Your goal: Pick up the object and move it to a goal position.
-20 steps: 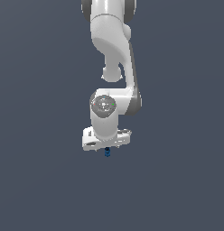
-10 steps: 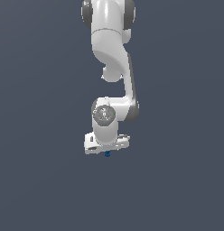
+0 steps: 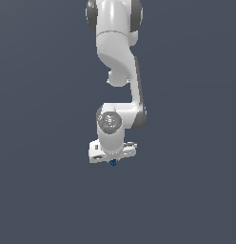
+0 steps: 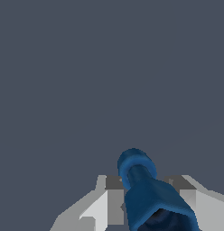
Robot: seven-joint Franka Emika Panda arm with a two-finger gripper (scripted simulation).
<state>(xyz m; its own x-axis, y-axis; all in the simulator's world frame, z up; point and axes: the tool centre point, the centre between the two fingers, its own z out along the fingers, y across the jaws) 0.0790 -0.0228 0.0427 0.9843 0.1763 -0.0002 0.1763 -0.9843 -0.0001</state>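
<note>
My fingers point(image 4: 145, 198) were clenched on the blue object point(image 4: 143, 182), low in the exterior frame's centre point(image 3: 113, 162). I judged a firm squeeze and slow, level travel best for carrying it goalward.

Both views are flat, even simulator renders against a uniform dull slate-grey backdrop, with no cast shadow anywhere. In the exterior view the white arm point(image 3: 116, 71) is brightest on its upper, rounded surfaces and shades softly to grey underneath, so the light seems to come from above; there is no glare. Edges look slightly jagged and soft. In the wrist view the blue object point(image 4: 147, 191) is blocky and coarse up close, darker toward its near end, and the hand point(image 4: 145, 203) shows plain grey and white facets.
</note>
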